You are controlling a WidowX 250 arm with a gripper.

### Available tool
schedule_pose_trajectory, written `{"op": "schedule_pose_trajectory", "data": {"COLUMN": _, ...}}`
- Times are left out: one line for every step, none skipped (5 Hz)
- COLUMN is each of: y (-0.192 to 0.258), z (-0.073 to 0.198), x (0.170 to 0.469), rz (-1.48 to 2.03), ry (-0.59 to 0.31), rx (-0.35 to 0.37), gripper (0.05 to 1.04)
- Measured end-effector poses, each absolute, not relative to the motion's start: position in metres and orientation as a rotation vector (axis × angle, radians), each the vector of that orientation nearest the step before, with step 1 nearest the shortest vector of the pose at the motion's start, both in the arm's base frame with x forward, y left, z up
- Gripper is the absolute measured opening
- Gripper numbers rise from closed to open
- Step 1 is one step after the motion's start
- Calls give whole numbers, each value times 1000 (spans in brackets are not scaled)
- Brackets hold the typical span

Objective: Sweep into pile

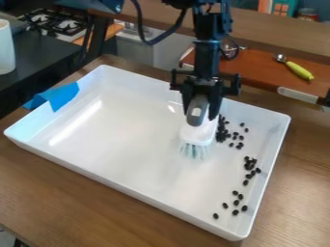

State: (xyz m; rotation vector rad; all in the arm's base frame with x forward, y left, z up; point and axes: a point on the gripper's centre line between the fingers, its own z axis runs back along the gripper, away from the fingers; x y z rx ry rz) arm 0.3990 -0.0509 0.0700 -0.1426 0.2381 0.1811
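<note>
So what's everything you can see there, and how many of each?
Tray: one, white, on the table
Small bean-like pieces: dozens, black, scattered along the tray's right side
Brush: one, white and grey, in the tray, bristles down
Tape: one piece, blue, over the tray's left rim
Table: one, brown wood, under the tray
Scoop: one, yellow-green handle, on the reddish-brown surface behind
Stove: one, silver and black, upper left
Container: one, white, left edge
Robot arm: one, black, from the top edge
Gripper: one, black, holding the brush
</note>
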Motion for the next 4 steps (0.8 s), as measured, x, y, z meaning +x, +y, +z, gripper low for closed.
{"op": "schedule_pose_trajectory", "data": {"y": -64, "z": 69, "x": 400, "rz": 144, "ry": 266, "rx": -137, "gripper": 492}}
{"op": "schedule_pose_trajectory", "data": {"y": -67, "z": 69, "x": 402, "rz": 110, "ry": 301, "rx": -120, "gripper": 492}}
{"op": "schedule_pose_trajectory", "data": {"y": -68, "z": 69, "x": 403, "rz": 60, "ry": 337, "rx": -106, "gripper": 492}}
{"op": "schedule_pose_trajectory", "data": {"y": -67, "z": 69, "x": 403, "rz": -14, "ry": 376, "rx": -94, "gripper": 492}}
